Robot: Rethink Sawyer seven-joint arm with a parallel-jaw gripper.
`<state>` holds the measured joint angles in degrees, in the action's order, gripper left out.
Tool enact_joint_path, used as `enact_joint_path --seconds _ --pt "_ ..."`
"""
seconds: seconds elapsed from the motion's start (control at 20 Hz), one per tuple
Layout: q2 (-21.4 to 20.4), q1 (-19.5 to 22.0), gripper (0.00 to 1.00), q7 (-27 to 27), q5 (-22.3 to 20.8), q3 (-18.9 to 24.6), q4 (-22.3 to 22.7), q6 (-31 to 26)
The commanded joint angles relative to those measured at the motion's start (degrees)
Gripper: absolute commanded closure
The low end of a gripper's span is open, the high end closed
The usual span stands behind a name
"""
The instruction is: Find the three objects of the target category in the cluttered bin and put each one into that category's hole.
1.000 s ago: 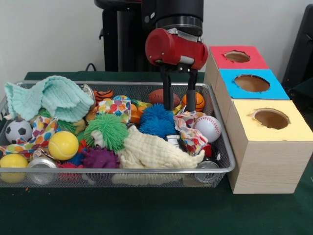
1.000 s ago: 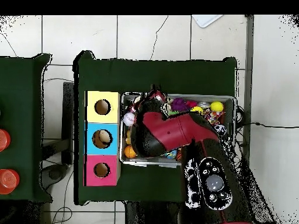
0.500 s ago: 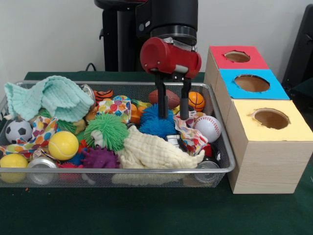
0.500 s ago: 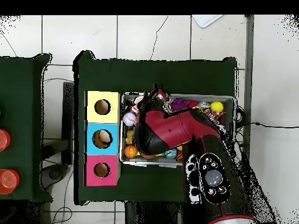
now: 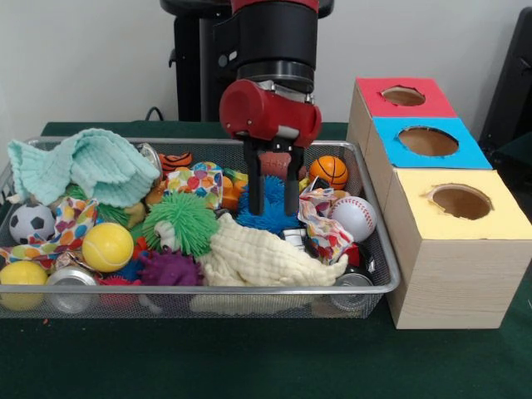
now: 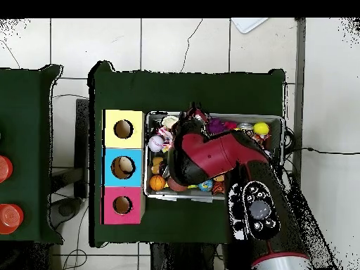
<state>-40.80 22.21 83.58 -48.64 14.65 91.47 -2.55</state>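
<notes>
**Two open fingers poised in front of the blue spiky ball**

One gripper [image 5: 272,195] is seen above the wire bin [image 5: 378,249], its two black fingers [image 5: 253,184] held apart with nothing between them. The tips are placed in front of the blue spiky ball [image 5: 268,218], with the brown football [image 5: 274,165] partly hidden behind them. At 3 o'clock from the gripper an orange basketball [image 5: 330,170] is found, and a white baseball [image 5: 354,218] lies at about 4 o'clock, close to the bin's wall. A cream cloth [image 5: 262,259] is spread at 6 o'clock, and a green spiky ball [image 5: 181,220] sits at 8 o'clock. Further toward 9 o'clock, a yellow tennis ball [image 5: 107,246], a soccer ball [image 5: 31,222] and a mint towel [image 5: 79,165] are seen. Beside the bin, three boxes are lined up with a red hole [image 5: 403,96], a blue hole [image 5: 427,140] and a yellow hole [image 5: 460,201]. In the overhead view the red arm [image 6: 211,156] covers much of the bin.
</notes>
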Motion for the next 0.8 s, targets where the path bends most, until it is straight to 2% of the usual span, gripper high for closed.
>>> enact_joint_path --seconds 0.05,0.2,0.4,0.6,0.8 --pt "4.7 -0.8 0.0 1.0 -5.2 -2.4 -3.7 -1.5" --pt "6.5 -2.1 0.0 2.9 -5.5 -4.2 -4.6 0.1" --pt "9.2 -1.5 0.0 5.1 -3.7 -4.5 -4.9 1.3" --pt "10.3 -0.6 0.0 6.1 -2.4 -4.0 -4.6 1.7" --pt "11.9 2.4 0.0 6.0 -0.5 -0.9 -3.5 -0.4"
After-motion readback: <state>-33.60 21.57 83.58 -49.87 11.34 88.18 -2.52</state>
